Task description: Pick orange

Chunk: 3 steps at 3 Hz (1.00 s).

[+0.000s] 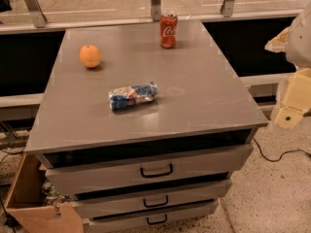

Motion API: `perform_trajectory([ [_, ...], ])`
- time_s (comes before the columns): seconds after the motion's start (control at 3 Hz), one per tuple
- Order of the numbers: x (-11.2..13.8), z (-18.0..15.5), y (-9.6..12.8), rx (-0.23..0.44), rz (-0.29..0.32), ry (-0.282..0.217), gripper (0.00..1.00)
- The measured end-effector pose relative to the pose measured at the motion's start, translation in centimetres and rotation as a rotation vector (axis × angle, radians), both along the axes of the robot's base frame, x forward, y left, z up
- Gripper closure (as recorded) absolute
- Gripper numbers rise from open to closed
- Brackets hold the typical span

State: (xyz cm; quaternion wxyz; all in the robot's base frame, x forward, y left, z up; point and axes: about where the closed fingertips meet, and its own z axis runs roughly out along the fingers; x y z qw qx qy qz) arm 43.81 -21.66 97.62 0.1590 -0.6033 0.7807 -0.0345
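Grey flat-topped drawer cabinet [204, 96] seen from the front and above. The small round orange [90, 56] rests on the far-left part of the top, well apart from the upright red cola can [168, 29] at the far edge. A shiny blue-and-silver drink can [133, 95] lies on its side near the middle, between the orange and the front edge. The cream-coloured gripper [293, 101] hangs off the cabinet's right side, clear of every item; whether it is open or closed cannot be told.
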Motion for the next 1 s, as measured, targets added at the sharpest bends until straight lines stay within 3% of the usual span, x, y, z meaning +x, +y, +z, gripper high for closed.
perform_trajectory([
  [0.33,0.0,0.0,0.0,0.0,0.0,0.0,0.0],
  [0.67,2.5,0.4,2.7,0.038,0.033,-0.028,0.0],
  [1.0,6.9,1.3,7.4,0.139,0.07,-0.073,0.0],
])
